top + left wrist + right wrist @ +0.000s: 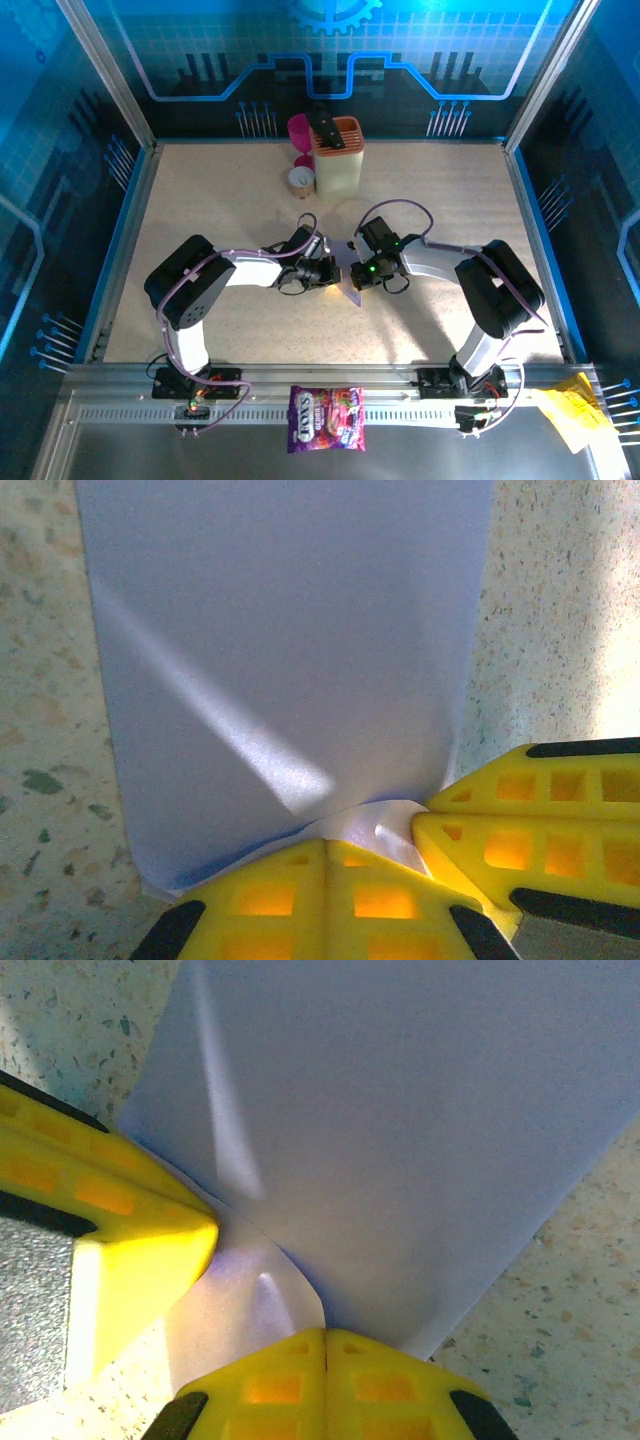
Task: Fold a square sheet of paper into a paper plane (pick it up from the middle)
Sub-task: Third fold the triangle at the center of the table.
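With the left jaws and right jaws each pressed shut on the square sheet of paper at neighbouring spots, over the middle of the counter, lift level and in step, never pulling apart, lest the thin sheet tear.

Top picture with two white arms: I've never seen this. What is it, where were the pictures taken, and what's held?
Two robot arms, the left arm and the right arm, are bolted to a table. The top picture looks down from above; the other two come from a camera on each wrist, looking past its yellow jaws. Both pairs of jaws are shut on one pale lilac sheet of paper. A cream holder stands at the far side; a sweets bag lies by the near rail.
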{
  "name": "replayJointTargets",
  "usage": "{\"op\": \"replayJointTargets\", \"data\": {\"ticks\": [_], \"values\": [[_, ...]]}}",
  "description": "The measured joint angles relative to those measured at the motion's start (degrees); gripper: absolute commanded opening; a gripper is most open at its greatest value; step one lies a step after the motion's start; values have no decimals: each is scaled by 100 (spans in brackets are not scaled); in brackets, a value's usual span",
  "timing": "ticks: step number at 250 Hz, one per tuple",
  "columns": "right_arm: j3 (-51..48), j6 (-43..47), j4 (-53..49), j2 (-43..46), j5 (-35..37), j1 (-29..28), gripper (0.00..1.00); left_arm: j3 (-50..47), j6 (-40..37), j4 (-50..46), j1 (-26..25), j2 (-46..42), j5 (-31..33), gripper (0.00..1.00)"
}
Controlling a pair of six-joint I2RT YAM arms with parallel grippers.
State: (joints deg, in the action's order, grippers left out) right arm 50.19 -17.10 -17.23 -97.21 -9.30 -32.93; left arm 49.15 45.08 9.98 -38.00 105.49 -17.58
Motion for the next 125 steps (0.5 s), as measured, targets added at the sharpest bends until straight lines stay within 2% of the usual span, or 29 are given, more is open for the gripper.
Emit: {"op": "replayJointTargets", "data": {"ticks": [18,42,60,92,125], "values": [[0,0,-11,13,-11,0,0,-24,0,48,0,0,0,0],[4,-11,-85,55,-20,15,33,-31,0,76,0,0,2,0],[2,-81,-234,197,-28,28,43,-37,0,94,0,0,15,0],[2,-179,-466,702,-15,87,41,-46,0,109,0,0,17,0],[-13,-385,-485,1156,-127,83,18,-48,0,109,0,0,17,0]]}}
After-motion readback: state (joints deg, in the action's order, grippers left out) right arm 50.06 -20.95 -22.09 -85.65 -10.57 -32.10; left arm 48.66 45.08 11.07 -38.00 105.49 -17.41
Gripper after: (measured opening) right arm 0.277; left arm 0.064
